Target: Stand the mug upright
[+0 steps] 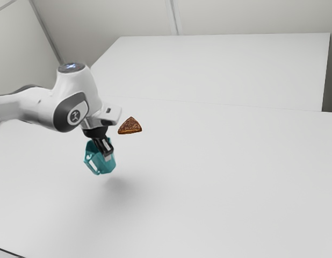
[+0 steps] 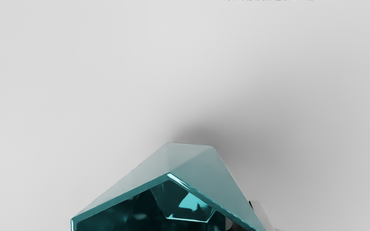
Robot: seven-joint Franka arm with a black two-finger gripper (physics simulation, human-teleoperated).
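The claw (image 1: 108,156) pinched the mug (image 1: 102,166) by its wall, one finger inside and the other outside. The mug hung just below the hand, above the table (image 1: 219,177), mouth upward and leaning a little, its handle toward the exterior view's left. The slice (image 1: 130,126) lay near them, toward that view's right.

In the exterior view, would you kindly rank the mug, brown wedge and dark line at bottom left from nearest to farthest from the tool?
1. Mug, held by the tool
2. Brown wedge, toward the exterior view's right
3. Dark line, bottom left
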